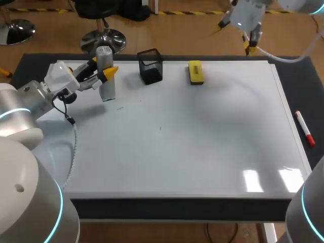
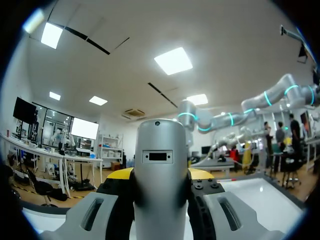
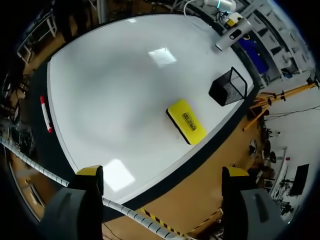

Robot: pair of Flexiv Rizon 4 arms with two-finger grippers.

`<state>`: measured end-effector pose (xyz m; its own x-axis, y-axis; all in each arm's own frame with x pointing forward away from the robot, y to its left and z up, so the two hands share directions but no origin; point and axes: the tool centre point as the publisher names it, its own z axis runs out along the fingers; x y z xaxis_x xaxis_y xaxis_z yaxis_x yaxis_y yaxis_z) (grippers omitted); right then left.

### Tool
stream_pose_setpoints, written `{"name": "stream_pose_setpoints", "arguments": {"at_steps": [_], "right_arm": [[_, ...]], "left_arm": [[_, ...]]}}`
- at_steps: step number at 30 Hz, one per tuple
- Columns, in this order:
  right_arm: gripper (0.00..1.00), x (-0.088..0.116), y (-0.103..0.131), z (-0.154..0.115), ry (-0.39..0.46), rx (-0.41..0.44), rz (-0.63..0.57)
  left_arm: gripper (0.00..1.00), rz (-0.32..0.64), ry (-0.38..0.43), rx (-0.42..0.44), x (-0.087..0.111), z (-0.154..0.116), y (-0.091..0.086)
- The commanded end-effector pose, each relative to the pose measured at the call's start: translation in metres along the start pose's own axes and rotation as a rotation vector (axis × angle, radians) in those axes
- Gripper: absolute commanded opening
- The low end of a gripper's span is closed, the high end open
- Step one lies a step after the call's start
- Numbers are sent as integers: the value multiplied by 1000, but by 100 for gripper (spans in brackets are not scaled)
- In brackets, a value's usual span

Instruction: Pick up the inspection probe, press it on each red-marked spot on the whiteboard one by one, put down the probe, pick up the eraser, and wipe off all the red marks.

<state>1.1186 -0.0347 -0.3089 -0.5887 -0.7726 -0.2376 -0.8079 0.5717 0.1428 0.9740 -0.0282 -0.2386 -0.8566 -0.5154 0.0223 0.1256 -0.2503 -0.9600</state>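
The grey cylindrical probe (image 1: 107, 88) is held upright over the far-left part of the whiteboard (image 1: 202, 142), its lower end in the air above the board. My left gripper (image 1: 103, 68) is shut on its upper half. The left wrist view shows the probe (image 2: 160, 165) between the yellow tips of my left gripper (image 2: 161, 187). The yellow eraser (image 1: 195, 72) lies at the board's far edge. My right gripper (image 1: 235, 36) hangs open and empty, high over the far-right edge. From my right gripper (image 3: 162, 172) the eraser (image 3: 186, 121) lies ahead on the board. Only two tiny dark specks show on the board.
A black mesh cup (image 1: 150, 66) stands between the probe and the eraser, also seen as the mesh cup (image 3: 228, 86). A red marker (image 1: 305, 128) lies on the dark mat beside the board's right edge; in the right wrist view the marker (image 3: 45, 113) lies off the board.
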Motion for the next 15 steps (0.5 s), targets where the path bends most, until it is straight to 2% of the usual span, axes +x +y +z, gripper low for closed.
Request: {"name": "stream_pose_setpoints", "arguments": {"at_steps": [1,7,12,15], "right_arm": [[100,10,-6,-11,-4,-21,30],[100,27,-13,-16,-27,-65,115],[100,42,-12,-18,-106,-113,159],[100,49,-12,-18,-120,-133,183]], "left_arm": [[0,0,-1,0,0,1,-1],[0,0,-1,0,0,1,-1],[0,0,-1,0,0,1,-1],[0,0,-1,0,0,1,-1]]}}
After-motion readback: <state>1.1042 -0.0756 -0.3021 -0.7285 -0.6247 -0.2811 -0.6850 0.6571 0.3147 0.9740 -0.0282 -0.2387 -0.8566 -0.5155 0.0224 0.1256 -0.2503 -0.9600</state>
